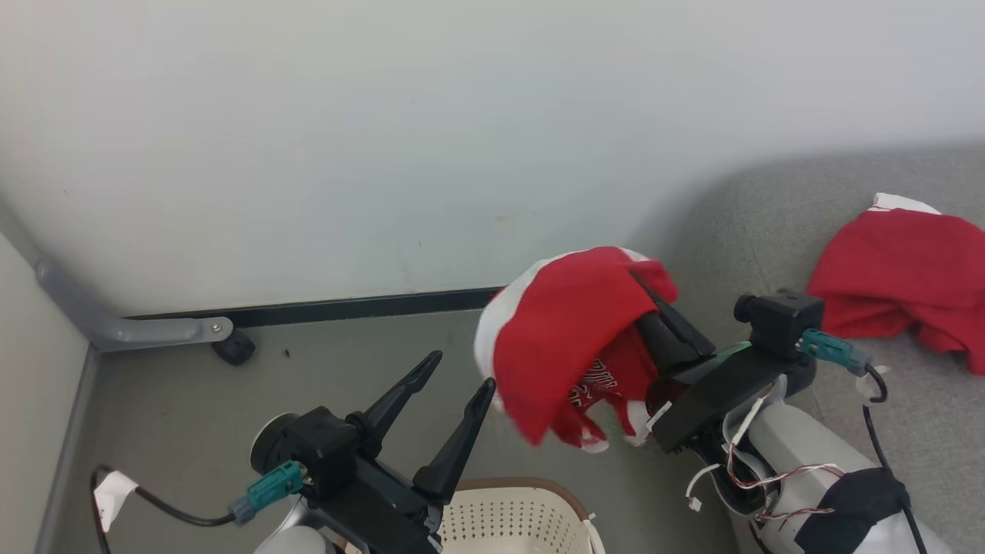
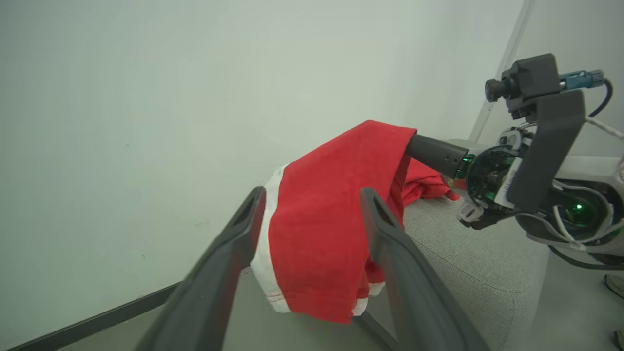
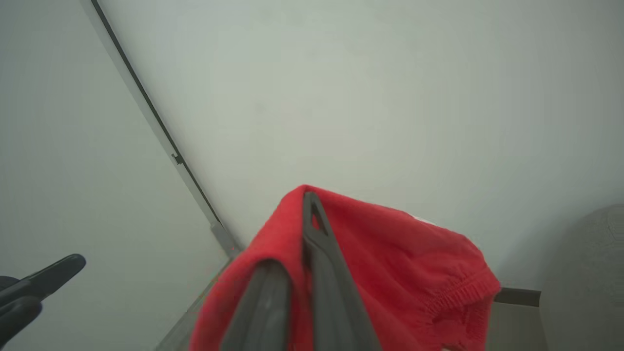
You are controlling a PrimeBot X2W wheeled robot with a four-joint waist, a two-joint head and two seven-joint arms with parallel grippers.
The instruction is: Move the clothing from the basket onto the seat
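Open floor [image 1: 177,400] is left between the wall [image 1: 385,138] and the basket [image 1: 523,512]. The seat's [image 1: 923,431] far part is occupied by a red garment [image 1: 900,269]; its near part is left bare.

White lettering [image 1: 592,382] on the clothing [image 1: 558,331] — creased, too small to read

The grey floor [image 1: 177,408] carries the basket [image 1: 523,519] at six o'clock. The grey seat [image 1: 923,415] at three o'clock bears one crumpled red garment [image 1: 900,269] with white trim.
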